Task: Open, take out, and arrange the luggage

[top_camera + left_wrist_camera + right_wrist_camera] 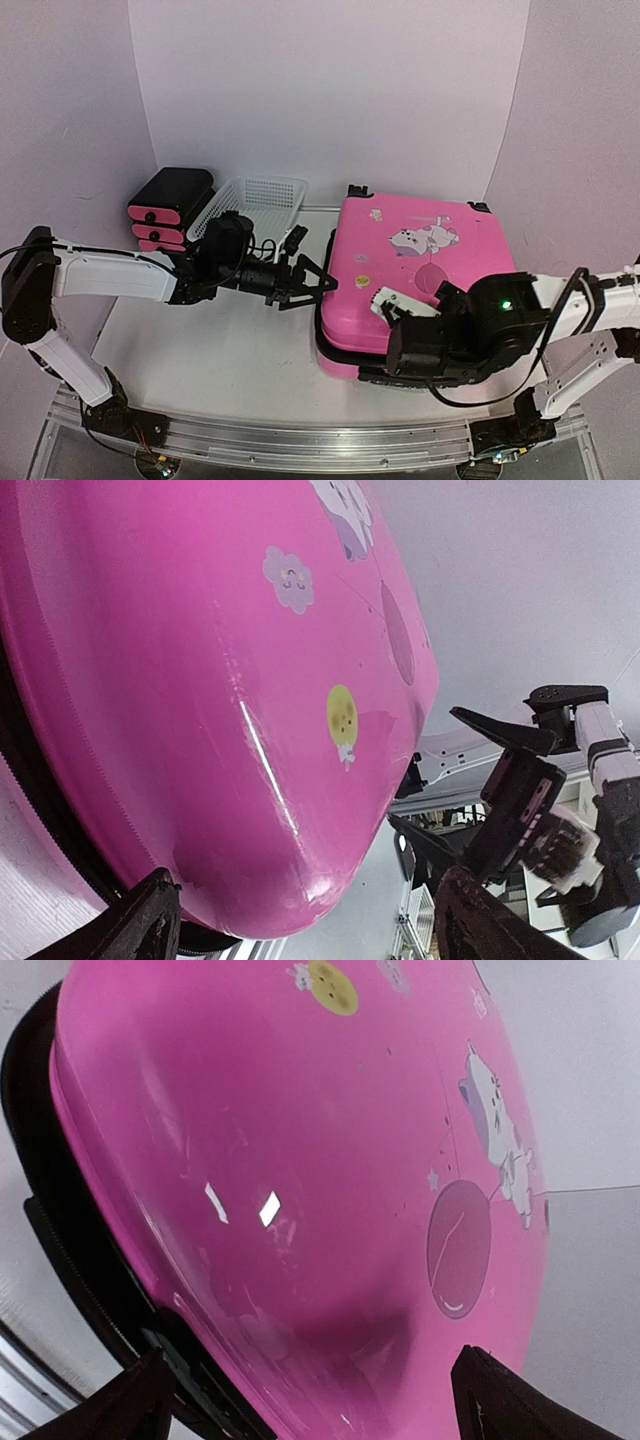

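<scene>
The pink luggage lies flat on the right half of the table, lid facing up, stickers on top, black zipper band along its near edge. My left gripper is open and empty just off the luggage's left side. In the left wrist view, the left gripper spreads its jaws wide before the pink shell's rounded corner. My right gripper is open over the lid's near side. In the right wrist view, the right gripper straddles the pink lid without closing on it.
A black drawer unit with pink fronts and a white mesh basket stand at the back left, behind my left arm. White walls close in the back and sides. A metal rail runs along the near edge.
</scene>
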